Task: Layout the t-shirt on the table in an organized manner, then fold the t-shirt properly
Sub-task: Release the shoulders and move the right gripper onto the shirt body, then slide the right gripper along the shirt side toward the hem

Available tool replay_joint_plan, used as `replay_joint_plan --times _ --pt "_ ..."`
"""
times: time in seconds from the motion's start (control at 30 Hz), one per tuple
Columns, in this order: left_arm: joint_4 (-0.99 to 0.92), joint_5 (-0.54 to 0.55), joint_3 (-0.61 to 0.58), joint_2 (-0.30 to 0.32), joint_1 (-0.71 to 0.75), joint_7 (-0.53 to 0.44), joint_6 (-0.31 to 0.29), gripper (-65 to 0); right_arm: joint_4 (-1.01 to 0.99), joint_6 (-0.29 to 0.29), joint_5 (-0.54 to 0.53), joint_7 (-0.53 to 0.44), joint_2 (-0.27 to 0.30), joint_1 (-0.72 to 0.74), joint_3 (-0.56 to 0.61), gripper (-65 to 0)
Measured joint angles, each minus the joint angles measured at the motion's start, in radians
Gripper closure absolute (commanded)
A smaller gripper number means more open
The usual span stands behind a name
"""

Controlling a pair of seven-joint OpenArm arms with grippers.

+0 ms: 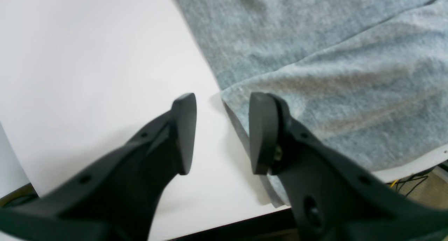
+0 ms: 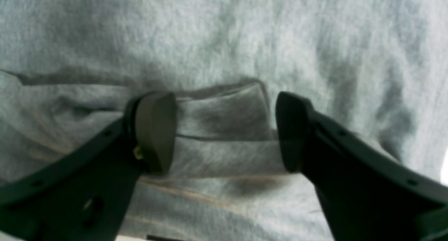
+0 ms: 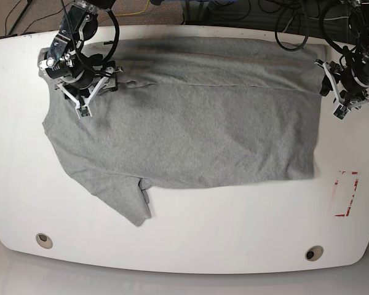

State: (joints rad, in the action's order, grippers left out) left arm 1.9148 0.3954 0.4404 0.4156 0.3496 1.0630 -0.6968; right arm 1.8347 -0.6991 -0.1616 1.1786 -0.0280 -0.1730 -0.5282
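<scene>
The heather-grey cotton t-shirt (image 3: 190,129) was spread across the far half of the glossy white table (image 3: 190,246), one long edge already folded over. It looked soft and limp, so I'd grab doubled hems or corners, never flat cloth. The left gripper (image 1: 222,134) was partly open at the shirt's 3 o'clock corner, holding nothing. The right gripper (image 2: 225,132), at 10 o'clock, straddled a bunched fold, jaws parted, though it's blurry, so maybe touching.
</scene>
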Motion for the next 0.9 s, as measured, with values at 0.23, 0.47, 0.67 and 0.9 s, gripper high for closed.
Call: replay_joint_plan --times 0.23,0.47,0.67,0.9 --pt "0.000 0.000 0.000 0.000 0.000 0.000 0.000 -23.6 -0.003 0.000 0.000 0.000 0.000 0.000 0.000 -24.3" --pt "0.000 0.000 0.000 0.000 0.000 0.000 0.000 -23.6 -0.003 0.000 -0.001 0.000 -0.001 0.000 0.000 -3.0" --pt "0.000 0.000 -0.001 0.000 0.000 0.000 0.000 -23.6 0.009 0.000 0.000 0.001 0.000 0.000 0.000 -2.5" --pt "0.000 0.000 -0.001 -0.002 0.000 0.000 0.000 -23.6 0.079 0.000 0.000 0.001 0.000 0.000 0.000 -2.5"
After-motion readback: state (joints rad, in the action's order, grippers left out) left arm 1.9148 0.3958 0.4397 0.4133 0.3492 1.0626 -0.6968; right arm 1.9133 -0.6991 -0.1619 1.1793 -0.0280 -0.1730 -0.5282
